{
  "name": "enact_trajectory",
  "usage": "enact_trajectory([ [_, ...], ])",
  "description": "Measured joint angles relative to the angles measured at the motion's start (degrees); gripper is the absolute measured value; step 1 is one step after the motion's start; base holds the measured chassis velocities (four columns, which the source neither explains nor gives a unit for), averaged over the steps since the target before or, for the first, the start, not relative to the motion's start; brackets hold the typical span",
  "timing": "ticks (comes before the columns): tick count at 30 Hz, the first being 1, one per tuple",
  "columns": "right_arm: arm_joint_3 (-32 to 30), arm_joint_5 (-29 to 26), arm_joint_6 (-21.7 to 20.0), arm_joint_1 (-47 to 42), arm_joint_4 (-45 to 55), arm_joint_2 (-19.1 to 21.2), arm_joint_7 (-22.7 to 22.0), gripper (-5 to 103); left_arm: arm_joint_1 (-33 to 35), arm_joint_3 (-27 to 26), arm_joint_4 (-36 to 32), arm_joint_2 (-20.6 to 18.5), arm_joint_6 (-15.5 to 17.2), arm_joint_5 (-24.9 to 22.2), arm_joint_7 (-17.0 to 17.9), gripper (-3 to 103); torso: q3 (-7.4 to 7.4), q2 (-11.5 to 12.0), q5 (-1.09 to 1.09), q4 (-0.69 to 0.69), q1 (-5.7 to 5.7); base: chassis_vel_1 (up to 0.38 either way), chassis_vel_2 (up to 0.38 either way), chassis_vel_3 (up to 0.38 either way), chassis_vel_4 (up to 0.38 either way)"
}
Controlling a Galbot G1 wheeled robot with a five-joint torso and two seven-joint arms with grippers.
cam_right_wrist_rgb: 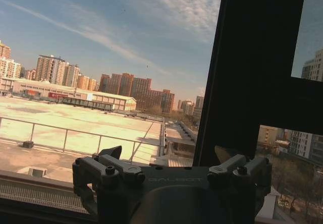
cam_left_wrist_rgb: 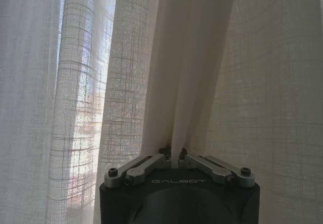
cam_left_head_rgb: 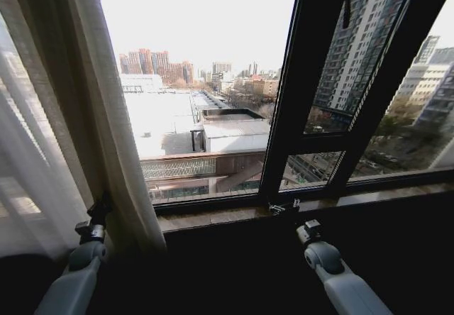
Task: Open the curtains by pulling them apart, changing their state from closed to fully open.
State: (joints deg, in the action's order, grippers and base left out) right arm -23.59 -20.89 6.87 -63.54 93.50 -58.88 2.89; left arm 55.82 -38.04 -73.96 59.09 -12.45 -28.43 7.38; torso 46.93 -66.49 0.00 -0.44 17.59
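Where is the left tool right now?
In the head view the left tool sits low on the left, at the curtain edge beside the window sill; its wrist view shows it pinching a fold.

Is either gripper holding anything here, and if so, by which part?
The left gripper pinches a gathered fold of the curtain low on the panel. The right gripper is open, holding nothing.

Sheer woven cloth curtains (cam_left_wrist_rgb: 202,72), glossy black window frame (cam_left_head_rgb: 301,102), perhaps polished stone sill (cam_left_head_rgb: 213,219).

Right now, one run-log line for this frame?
left tool: shut on curtain | right tool: open, facing window frame | curtain bunched left, glass exposed
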Motion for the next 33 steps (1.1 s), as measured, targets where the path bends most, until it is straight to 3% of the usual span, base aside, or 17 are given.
enact_trajectory([
  [1,0.0,0.0,0.0,0.0,0.0,0.0,0.0,100,-0.6,-0.1,0.6,-0.1,0.8,0.2,2.7,0,0.00,0.0,-0.01,0.01,0.00,0.000,0.000,0.000,0.000],
  [2,0.0,0.0,0.0,0.0,0.0,0.0,0.0,100,-0.6,-0.1,0.6,-0.1,0.8,0.2,2.7,0,0.00,0.0,-0.01,0.01,0.00,0.000,0.000,0.000,0.000],
  [6,0.0,0.0,0.0,0.0,0.0,0.0,0.0,100,-3.2,-2.0,5.3,-1.6,2.4,0.3,9.5,0,0.00,0.0,0.01,-0.02,-0.01,0.000,0.000,0.000,0.000],
  [19,0.0,0.0,0.0,0.0,0.0,0.0,0.0,100,-8.1,-7.4,20.2,-8.6,0.8,1.4,12.7,0,0.00,0.0,-0.04,0.02,-0.01,0.000,0.000,0.000,0.000],
  [33,0.0,0.0,0.0,0.0,0.0,0.0,0.0,100,-4.7,-8.3,14.5,-6.5,1.8,2.8,12.8,-3,0.00,0.0,-0.01,0.00,0.00,0.000,0.000,0.000,0.000],
])
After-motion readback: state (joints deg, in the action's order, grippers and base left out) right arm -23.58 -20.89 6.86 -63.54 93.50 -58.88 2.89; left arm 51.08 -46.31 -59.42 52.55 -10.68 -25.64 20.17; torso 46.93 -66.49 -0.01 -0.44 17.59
